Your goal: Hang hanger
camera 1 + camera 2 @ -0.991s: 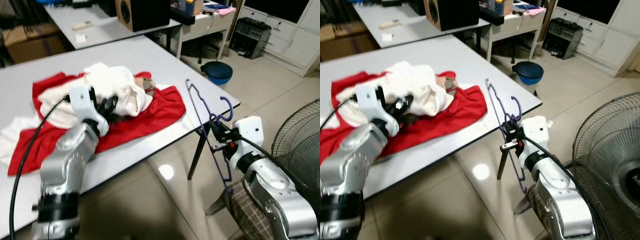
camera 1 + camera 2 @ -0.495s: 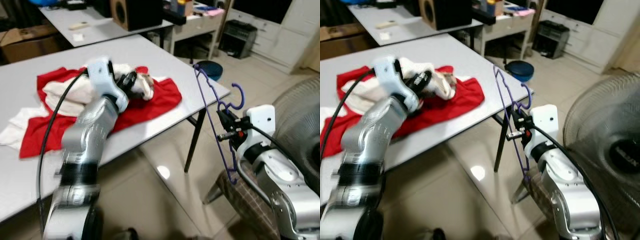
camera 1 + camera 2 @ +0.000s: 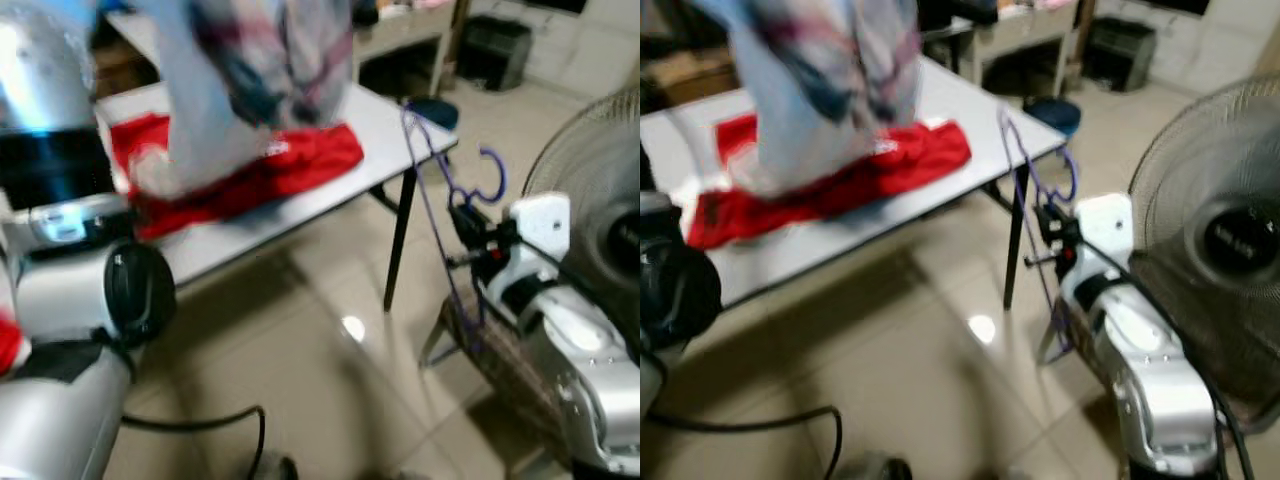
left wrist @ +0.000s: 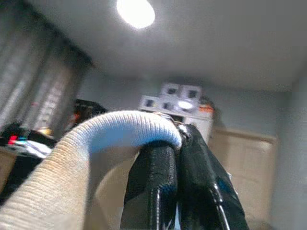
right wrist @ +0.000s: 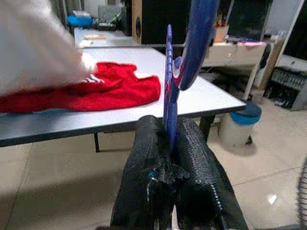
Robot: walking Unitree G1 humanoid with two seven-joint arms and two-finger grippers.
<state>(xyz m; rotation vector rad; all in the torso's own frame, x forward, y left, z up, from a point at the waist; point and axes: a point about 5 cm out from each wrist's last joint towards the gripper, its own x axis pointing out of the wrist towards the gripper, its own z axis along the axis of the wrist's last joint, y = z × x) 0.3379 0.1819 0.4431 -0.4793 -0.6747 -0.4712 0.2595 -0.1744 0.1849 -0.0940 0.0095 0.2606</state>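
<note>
My left gripper [image 4: 178,141] is shut on a ribbed edge of the white garment [image 4: 91,148], pointing up toward the ceiling. In the eye views that white garment [image 3: 250,80] hangs blurred high above the table, with my left arm [image 3: 70,300] large in the foreground. To the right of the table, my right gripper [image 3: 470,235] is shut on the thin purple hanger [image 3: 428,190], which stands upright with its hook [image 3: 490,170] on top. In the right wrist view the black fingers [image 5: 148,158] clamp the hanger's [image 5: 169,72] wire.
A red cloth [image 3: 290,160] lies on the grey table [image 3: 390,115]. A standing fan [image 3: 1225,240] is close on the right, behind my right arm. A blue bin [image 3: 437,110] stands beyond the table corner. The tiled floor [image 3: 330,380] lies before me.
My left arm has swung upward and lifted the white garment off the table. The view has shifted and blurred. My right gripper still holds the hanger upright.
</note>
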